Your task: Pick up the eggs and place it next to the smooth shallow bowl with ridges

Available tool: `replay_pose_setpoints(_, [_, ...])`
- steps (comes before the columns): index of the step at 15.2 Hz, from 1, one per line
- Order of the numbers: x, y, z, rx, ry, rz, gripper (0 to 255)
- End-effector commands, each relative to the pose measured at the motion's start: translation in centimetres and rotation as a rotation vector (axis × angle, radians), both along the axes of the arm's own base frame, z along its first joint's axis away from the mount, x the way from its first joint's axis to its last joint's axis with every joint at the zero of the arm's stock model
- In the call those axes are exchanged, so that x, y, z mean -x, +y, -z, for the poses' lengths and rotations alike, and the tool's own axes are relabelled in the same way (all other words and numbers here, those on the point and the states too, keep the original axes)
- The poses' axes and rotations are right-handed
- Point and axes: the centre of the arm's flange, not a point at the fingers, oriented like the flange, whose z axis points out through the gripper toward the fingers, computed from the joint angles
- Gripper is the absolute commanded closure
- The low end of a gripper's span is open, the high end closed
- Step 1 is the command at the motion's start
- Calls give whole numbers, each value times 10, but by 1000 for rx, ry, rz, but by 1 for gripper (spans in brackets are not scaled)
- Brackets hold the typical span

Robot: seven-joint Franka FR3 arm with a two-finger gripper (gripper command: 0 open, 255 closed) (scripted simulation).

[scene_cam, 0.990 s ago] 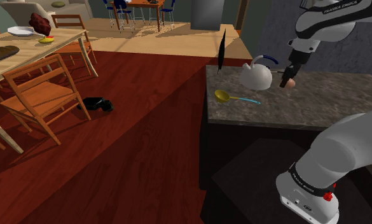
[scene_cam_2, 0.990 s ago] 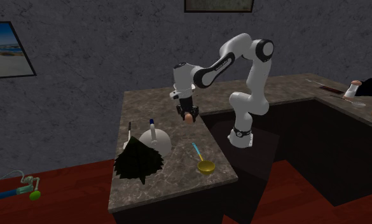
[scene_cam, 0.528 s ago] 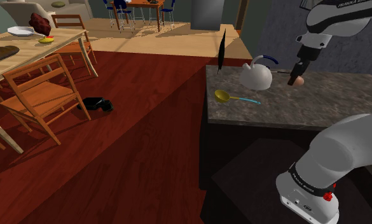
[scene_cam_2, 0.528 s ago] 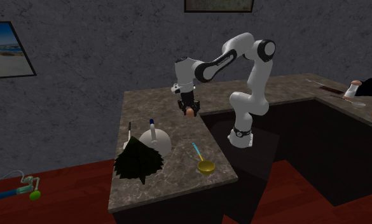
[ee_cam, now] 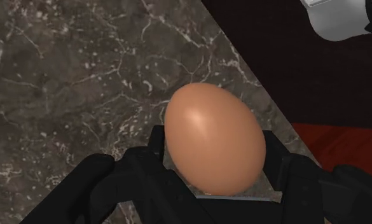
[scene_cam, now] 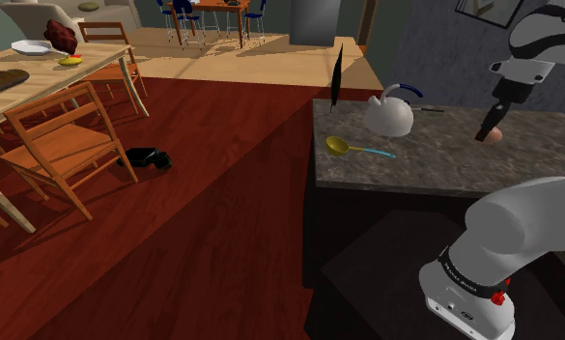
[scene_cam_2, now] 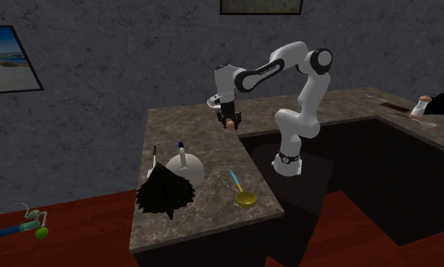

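Observation:
A brown egg [ee_cam: 213, 137] sits clasped between the two black fingers of my gripper [ee_cam: 214, 159], which is shut on it. In the shoulder view the gripper [scene_cam: 490, 130] hangs low over the dark marbled counter [scene_cam: 435, 159], with the egg [scene_cam: 496, 135] at its tip, well to the right of the white kettle [scene_cam: 392, 116]. In the second exterior view the gripper [scene_cam_2: 228, 123] and egg [scene_cam_2: 229, 127] are near the counter's [scene_cam_2: 182, 129] inner edge, close to the back wall. I cannot tell whether the egg touches the counter.
A yellow spoon with a blue handle [scene_cam: 353, 148] and a black spiky object [scene_cam_2: 165, 191] lie on the counter near the kettle [scene_cam_2: 184, 168]. A dining table [scene_cam: 39, 72] with a white shallow dish [scene_cam: 31, 46] and wooden chairs [scene_cam: 53, 145] stand across the red floor.
The arm has carried the egg toward the shoulder view's right, away from the kettle, and lower toward the counter. The grip on the egg has stayed.

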Motion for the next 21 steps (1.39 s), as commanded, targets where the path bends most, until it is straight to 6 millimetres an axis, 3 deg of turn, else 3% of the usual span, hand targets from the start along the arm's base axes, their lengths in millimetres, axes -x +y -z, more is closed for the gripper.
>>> replay_pose_setpoints(1, [26,-8,-3,0,0,-1,255])
replay_pose_setpoints(21, [275,-97,-3,0,0,-1,255])
